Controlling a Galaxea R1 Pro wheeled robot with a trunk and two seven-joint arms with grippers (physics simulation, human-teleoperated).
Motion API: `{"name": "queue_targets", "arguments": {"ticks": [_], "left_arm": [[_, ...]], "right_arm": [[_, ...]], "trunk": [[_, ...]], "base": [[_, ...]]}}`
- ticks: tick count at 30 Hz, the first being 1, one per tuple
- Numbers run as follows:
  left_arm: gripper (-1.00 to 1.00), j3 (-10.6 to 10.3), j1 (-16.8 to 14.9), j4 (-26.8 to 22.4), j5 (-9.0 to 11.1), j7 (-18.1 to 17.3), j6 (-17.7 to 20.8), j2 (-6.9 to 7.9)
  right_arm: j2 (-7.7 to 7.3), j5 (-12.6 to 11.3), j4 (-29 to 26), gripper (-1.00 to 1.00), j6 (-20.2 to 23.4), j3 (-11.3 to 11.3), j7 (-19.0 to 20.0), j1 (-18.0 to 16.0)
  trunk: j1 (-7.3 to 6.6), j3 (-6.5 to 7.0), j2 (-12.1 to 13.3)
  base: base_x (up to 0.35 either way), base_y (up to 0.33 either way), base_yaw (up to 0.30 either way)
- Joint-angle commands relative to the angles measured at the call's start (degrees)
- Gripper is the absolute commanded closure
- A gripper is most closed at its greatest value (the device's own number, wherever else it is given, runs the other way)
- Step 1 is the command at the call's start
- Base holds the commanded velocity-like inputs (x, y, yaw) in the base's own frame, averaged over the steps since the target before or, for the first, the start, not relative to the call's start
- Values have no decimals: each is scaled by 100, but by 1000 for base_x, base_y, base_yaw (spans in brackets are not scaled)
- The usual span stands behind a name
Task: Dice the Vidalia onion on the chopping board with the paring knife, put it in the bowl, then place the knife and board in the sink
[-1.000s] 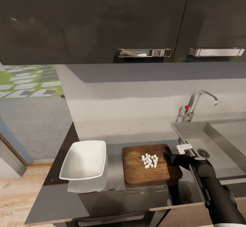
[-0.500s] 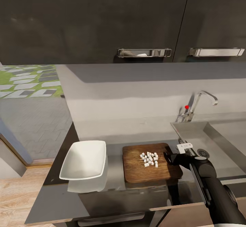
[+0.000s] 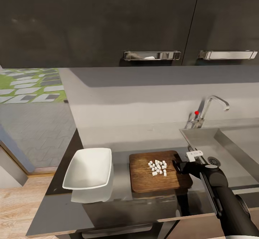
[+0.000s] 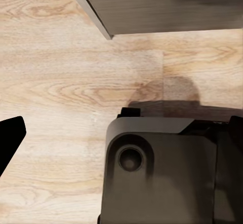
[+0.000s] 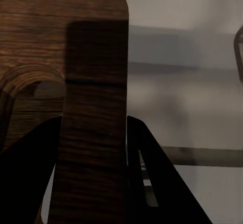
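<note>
The right arm reaches forward from the lower right, forearm angled up over the countertop point(image 3: 122, 181), wrist level. The right gripper point(image 3: 178, 166) sits at the chopping board point(image 3: 158, 172), its fingers point(image 5: 152, 178) pinching the board's near-sink edge, one in the handle hole and one outside the wood. The diced onion point(image 3: 157, 167) lies on the board just beyond the fingertips. The bowl point(image 3: 89, 168) stands well past the board's far side; the sink point(image 3: 219, 149) lies directly beside the wrist. Left gripper state: cannot tell.
</note>
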Motion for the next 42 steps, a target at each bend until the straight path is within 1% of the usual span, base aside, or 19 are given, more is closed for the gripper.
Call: {"name": "queue_targets", "arguments": {"ticks": [1,42], "left_arm": [[-100,-46,-10,22,55,8,-40,-4],[-100,-38,-10,18,51,2,-32,-14]], "right_arm": [[-1,57,-6,100,20,-6,53,-4],[-1,53,-77,100,20,-10,62,-4]], "trunk": [[1,-8,-7],[1,-8,-7]], "base": [[0,0,0],[0,0,0]]}}
